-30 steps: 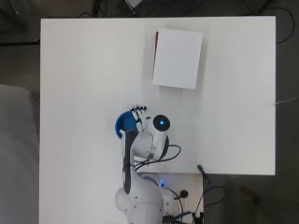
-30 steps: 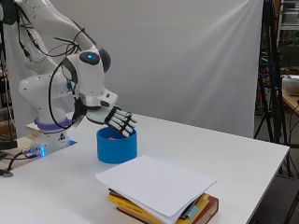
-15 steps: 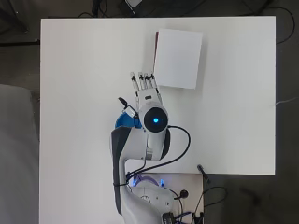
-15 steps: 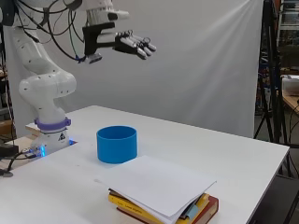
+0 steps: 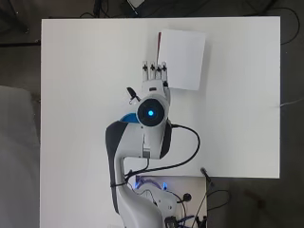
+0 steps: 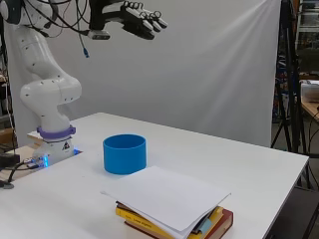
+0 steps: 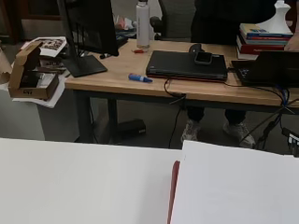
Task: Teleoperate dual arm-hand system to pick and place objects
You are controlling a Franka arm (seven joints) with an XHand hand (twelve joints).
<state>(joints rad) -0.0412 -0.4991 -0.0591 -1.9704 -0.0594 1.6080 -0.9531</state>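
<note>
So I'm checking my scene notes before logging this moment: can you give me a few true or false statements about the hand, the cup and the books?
1. The hand is raised high above the table, fingers straight. True.
2. The hand holds the blue cup. False: the cup stands on the table, untouched.
3. White paper lies on top of the stack of books. True.
4. The cup sits on the books. False: it stands beside them on the table.

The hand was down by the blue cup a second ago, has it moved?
Yes. The hand has risen high above the blue cup, empty, fingers straight.
</note>
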